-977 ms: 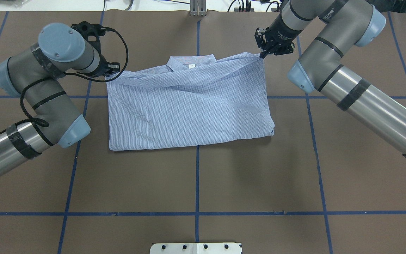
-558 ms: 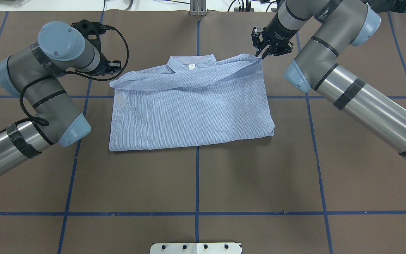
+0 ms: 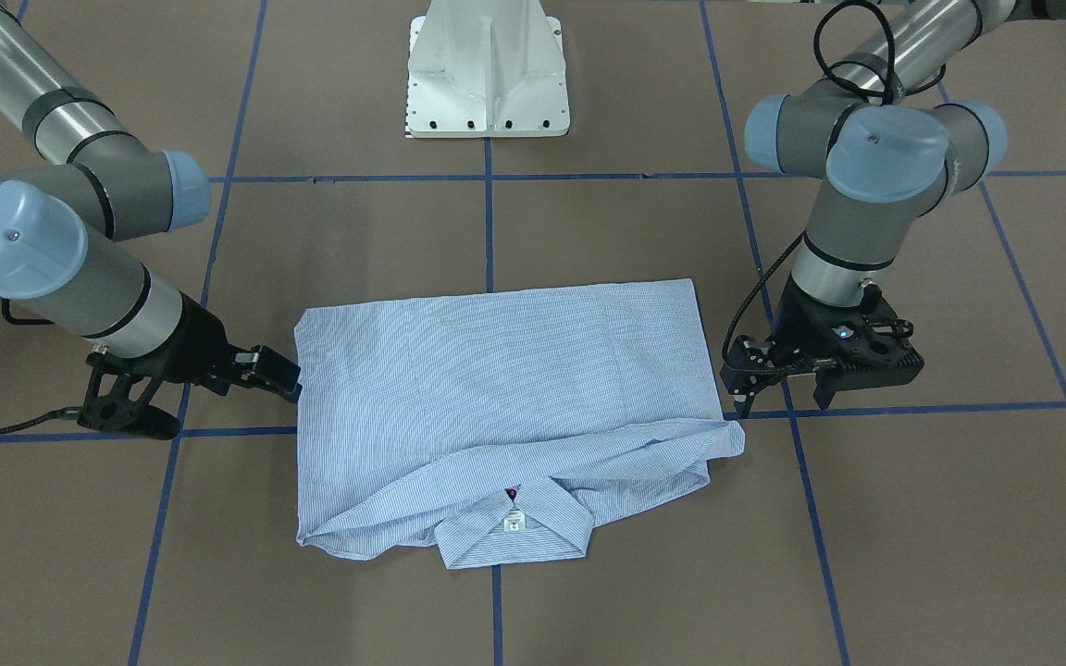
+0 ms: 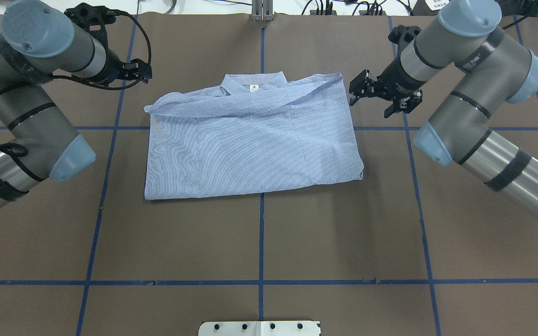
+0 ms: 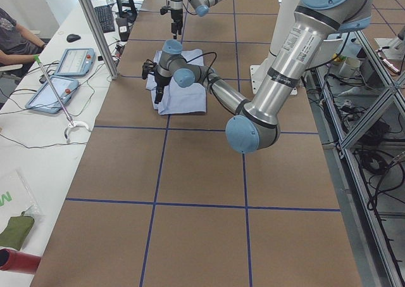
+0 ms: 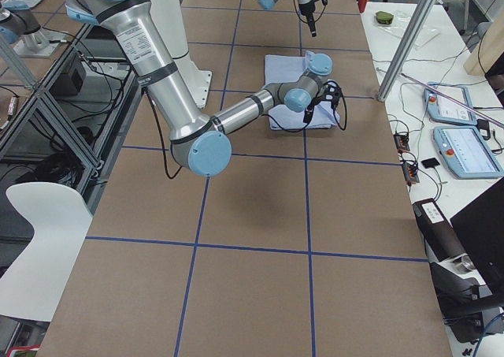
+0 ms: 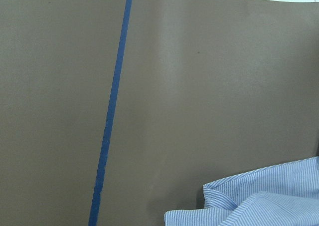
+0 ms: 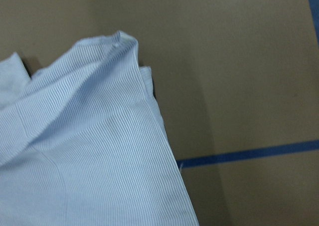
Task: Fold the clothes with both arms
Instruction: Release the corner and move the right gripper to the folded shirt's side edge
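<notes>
- Striped blue-and-white cloth is seen in the middle of the brown table (image 4: 343,233): the shirt (image 4: 250,149) is laid there, folded into a wide block.
- The collar (image 4: 250,79) is turned away from the robot's white base (image 3: 489,74), and a small white label (image 4: 253,87) is shown inside it.
- A loose, wrinkled flap is laid across the shirt just under the collar, from one far corner to the other.
- The right gripper (image 4: 371,105) is held just beside the shirt's edge, close to the far corner on that side. Its fingers are spread wide and nothing is pinched.
- The left gripper (image 3: 781,405) is held near the other far corner, a little apart from the cloth. Its fingers are spread too, and nothing is held.
- Blue tape lines (image 4: 260,233) are stuck on the table in a grid, and some are partly covered by the shirt.
- Only a corner of the shirt and bare table are shown by each wrist camera.
</notes>
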Action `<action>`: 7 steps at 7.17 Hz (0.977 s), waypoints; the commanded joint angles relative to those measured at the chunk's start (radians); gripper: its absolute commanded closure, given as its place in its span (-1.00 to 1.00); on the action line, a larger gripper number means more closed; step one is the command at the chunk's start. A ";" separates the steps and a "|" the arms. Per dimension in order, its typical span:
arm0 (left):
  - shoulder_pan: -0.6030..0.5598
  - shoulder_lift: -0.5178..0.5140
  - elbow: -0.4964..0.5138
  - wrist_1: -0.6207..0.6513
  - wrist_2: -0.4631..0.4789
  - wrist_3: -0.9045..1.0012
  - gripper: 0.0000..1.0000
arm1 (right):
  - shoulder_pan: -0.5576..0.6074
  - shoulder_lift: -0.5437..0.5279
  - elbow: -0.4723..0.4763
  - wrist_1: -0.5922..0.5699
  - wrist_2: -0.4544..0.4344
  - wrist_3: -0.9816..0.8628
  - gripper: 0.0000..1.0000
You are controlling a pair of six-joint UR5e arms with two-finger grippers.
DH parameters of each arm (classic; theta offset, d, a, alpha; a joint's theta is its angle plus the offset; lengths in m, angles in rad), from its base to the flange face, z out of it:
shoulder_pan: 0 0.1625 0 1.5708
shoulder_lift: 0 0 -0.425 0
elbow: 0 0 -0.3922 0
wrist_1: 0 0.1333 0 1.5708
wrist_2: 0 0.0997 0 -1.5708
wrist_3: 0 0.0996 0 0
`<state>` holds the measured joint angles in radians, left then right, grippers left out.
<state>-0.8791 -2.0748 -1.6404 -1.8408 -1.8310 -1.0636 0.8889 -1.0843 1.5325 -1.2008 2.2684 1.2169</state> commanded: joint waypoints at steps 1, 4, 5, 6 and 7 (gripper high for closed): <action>-0.001 0.010 -0.035 0.018 -0.002 -0.006 -1.00 | -0.114 -0.089 0.081 0.001 -0.061 0.004 -1.00; -0.001 0.009 -0.052 0.028 -0.002 -0.007 -1.00 | -0.168 -0.077 0.028 0.001 -0.098 -0.013 -0.97; -0.001 0.009 -0.052 0.026 -0.002 -0.007 -1.00 | -0.169 -0.072 0.014 0.003 -0.096 -0.014 -0.89; -0.001 0.009 -0.052 0.026 -0.002 -0.007 -1.00 | -0.169 -0.072 0.014 0.003 -0.095 -0.014 -0.60; -0.001 0.009 -0.052 0.026 -0.002 -0.009 -1.00 | -0.169 -0.071 0.015 0.004 -0.093 -0.013 -0.22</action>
<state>-0.8805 -2.0663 -1.6914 -1.8147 -1.8331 -1.0710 0.7203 -1.1573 1.5498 -1.1979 2.1739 1.2035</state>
